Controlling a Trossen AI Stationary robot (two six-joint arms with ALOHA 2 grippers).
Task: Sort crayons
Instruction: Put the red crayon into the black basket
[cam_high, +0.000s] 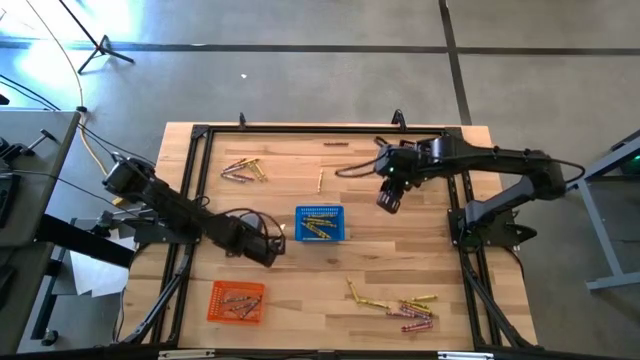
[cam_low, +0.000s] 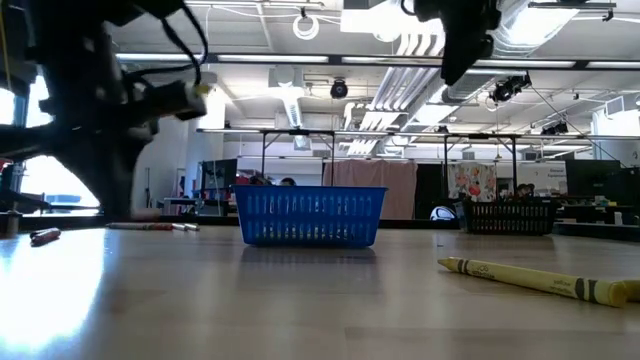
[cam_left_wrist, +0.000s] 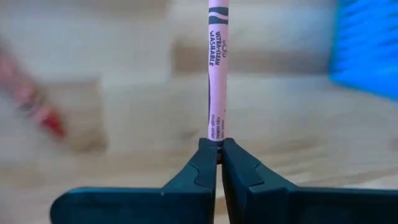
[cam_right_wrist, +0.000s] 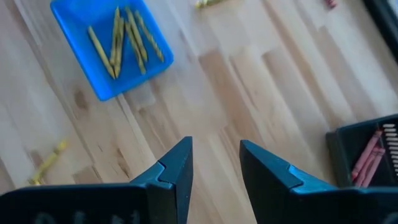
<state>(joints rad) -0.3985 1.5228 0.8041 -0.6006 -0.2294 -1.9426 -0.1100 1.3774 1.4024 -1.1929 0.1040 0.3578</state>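
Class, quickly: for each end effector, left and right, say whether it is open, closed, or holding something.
Left end effector: closed on a pink crayon, left of the blue basket.
Right end effector: open, holding nothing, above the table.

pink crayon (cam_left_wrist: 217, 74) | roughly level, pinched in left jaws | beside blue basket (cam_left_wrist: 367, 50)

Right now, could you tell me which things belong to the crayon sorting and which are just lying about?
Job:
pink crayon in left pincer
loose crayons
blue basket
orange basket
dark basket

Lying about:
papers beside the table
tripod on the floor
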